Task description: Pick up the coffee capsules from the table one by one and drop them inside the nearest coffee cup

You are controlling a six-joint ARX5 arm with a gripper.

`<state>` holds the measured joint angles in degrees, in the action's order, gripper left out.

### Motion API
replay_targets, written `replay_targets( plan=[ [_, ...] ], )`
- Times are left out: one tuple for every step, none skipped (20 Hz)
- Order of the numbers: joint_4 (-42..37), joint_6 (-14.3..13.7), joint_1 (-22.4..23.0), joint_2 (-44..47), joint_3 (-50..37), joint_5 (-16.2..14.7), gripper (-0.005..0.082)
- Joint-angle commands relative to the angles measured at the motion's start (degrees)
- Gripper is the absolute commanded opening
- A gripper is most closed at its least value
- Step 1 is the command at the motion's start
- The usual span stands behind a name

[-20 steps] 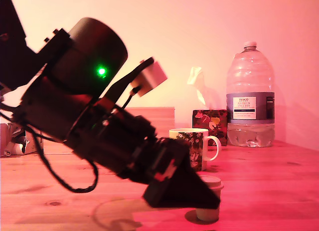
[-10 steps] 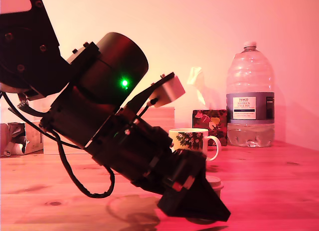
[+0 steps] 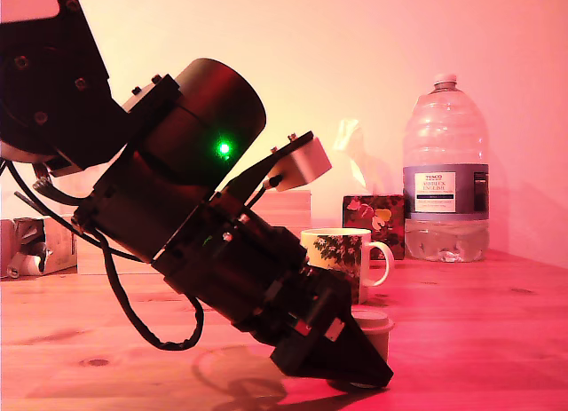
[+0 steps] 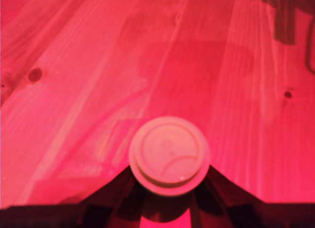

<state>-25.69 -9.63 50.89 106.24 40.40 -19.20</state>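
One coffee capsule sits clamped under its rim between the hand's two fingers — low over the tabletop — ready for carrying to the coffee cup just behind.

The exterior view sits low at table height, side-on and close to the arm. The wrist view looks steeply down. Both share the capsule.
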Motion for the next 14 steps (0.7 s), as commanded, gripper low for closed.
replay_targets(
  plan=[
    [0.7, -0.5, 0.1, 0.9, -0.6, 0.2, 0.0124],
    [0.6, -0.3, -0.3, 0.8, -0.6, 0.2, 0.0124],
    [0.6, 0.5, -0.6, 0.6, -0.6, 0.2, 0.0124],
    [0.5, 0.6, -1.0, 0.4, -0.6, 0.2, 0.0124],
    [0.5, 1.4, -1.5, 0.1, -0.6, 0.2, 0.0124],
    [0.3, 2.2, -1.9, -0.3, -0.6, 0.2, 0.0124],
    [0.3, 2.2, -2.4, -0.8, -0.6, 0.2, 0.0124],
    [0.3, 2.2, -2.9, -1.6, -0.6, 0.2, 0.0124],
    [0.4, 2.2, -3.4, -2.3, -0.6, 0.2, 0.0124],
    [0.4, 2.4, -3.9, -3.1, -0.6, 0.2, 0.0124],
    [0.4, 2.4, -4.5, -4.0, -0.6, 0.2, 0.0124],
    [0.4, 2.8, -5.1, -4.9, -0.6, 0.2, 0.0124],
    [0.5, 3.5, -5.6, -6.0, -0.6, 0.2, 0.0124],
    [0.9, 3.5, -6.1, -7.1, -0.6, 0.2, 0.0124]
  ],
)
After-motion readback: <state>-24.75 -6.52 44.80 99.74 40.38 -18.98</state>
